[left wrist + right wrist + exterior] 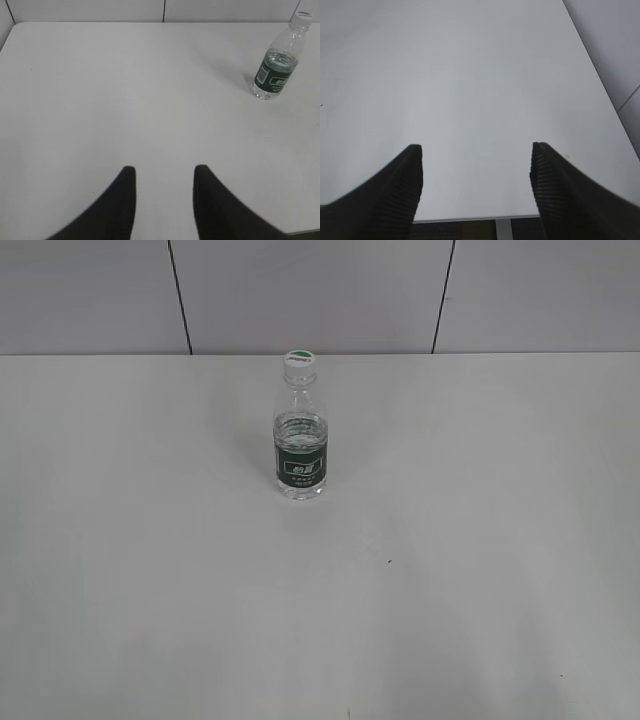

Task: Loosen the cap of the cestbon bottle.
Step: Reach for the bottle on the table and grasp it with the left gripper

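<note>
Clear ribbed cestbon bottle (300, 445), round white cap (299, 360)

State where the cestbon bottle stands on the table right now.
In the exterior view the cestbon bottle stands upright near the table's far edge, about mid-width, below the wall; the left wrist view shows it far right.

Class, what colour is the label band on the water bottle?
Dark green with white characters on the label band of the bottle; the exterior view shows it best.
</note>
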Available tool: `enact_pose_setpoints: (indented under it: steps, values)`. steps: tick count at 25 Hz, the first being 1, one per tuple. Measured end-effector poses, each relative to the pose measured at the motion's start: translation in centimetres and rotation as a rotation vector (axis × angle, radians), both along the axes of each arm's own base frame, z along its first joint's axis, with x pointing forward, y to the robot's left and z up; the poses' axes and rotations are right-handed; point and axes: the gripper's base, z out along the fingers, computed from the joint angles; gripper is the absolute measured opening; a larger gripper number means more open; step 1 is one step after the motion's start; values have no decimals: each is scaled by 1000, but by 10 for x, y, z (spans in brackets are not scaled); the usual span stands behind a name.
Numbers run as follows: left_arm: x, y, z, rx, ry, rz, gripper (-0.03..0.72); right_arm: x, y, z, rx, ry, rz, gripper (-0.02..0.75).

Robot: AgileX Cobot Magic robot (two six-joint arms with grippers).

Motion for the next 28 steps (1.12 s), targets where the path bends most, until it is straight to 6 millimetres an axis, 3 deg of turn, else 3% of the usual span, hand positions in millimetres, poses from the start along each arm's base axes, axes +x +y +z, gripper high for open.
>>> enact_pose_setpoints:
  steps: [28]
  values:
    - [0, -1, 0, -8, 1, -6, 244, 0, 0, 0, 0, 0, 0, 516]
